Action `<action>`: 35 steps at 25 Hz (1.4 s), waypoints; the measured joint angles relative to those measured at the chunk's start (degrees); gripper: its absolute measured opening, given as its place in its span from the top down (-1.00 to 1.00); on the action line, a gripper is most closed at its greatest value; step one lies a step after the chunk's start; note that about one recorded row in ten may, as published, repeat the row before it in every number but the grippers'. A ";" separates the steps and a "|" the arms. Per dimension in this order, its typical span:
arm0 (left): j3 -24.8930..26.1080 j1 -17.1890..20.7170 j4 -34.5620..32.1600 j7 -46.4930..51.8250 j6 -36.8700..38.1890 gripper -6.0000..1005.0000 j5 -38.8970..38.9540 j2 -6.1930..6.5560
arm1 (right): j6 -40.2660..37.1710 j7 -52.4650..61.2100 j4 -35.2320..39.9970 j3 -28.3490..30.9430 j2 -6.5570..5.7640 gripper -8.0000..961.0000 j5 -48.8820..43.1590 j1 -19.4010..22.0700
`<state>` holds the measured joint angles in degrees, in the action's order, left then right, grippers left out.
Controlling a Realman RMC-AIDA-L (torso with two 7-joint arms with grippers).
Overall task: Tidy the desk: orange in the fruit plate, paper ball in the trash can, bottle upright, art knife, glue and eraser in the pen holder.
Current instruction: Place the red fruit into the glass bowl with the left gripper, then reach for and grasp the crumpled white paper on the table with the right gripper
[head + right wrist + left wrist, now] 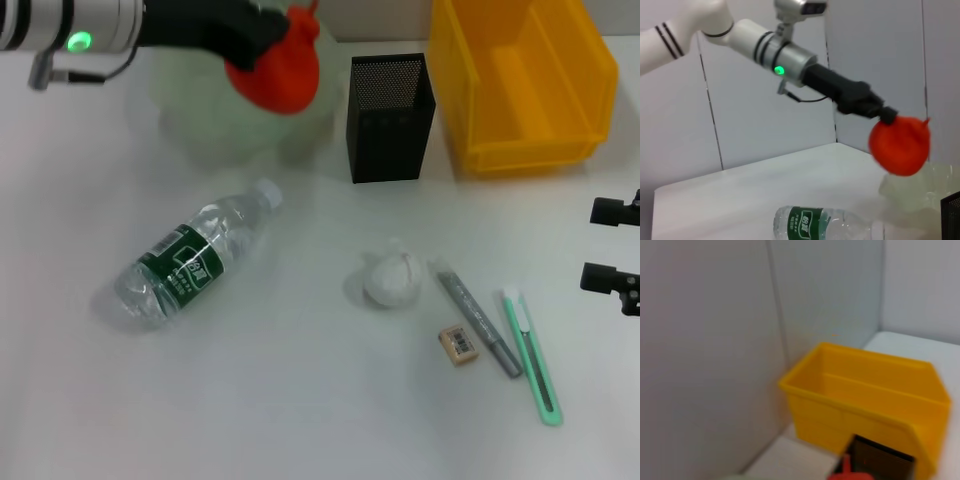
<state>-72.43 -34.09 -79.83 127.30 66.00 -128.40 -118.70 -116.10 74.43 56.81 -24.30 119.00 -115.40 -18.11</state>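
Observation:
My left gripper [283,38] is shut on the orange [274,68] and holds it above the pale green fruit plate [195,125] at the back left. The right wrist view shows the same hold: the orange [900,145] hangs over the plate [917,192]. The bottle [190,262] lies on its side at the left. The paper ball [392,278], grey glue stick [478,322], eraser [459,343] and green art knife [532,355] lie at the front right. The black mesh pen holder [390,115] stands at the back centre. My right gripper [612,245] is open and empty at the right edge.
A yellow bin [520,80] stands at the back right beside the pen holder; it also shows in the left wrist view [865,400]. White walls close off the back of the white table [300,400].

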 joint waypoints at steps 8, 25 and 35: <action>2.20 -5.96 10.84 0.50 -9.57 0.93 -1.27 -0.11 | -0.01 -0.37 -0.22 -0.11 0.00 -0.48 0.00 -0.07; 2.98 -9.90 22.34 1.72 -22.09 0.55 -2.48 -0.10 | 0.18 -0.86 -0.64 -0.02 0.04 -0.48 0.00 -0.61; 9.94 6.31 8.18 -13.43 3.33 -0.16 27.45 0.60 | -0.29 8.80 6.71 -1.67 0.22 -0.48 2.06 -2.45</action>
<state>-62.49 -27.78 -71.65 113.87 69.33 -100.95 -118.10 -116.39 83.23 63.53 -25.97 119.23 -113.34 -20.56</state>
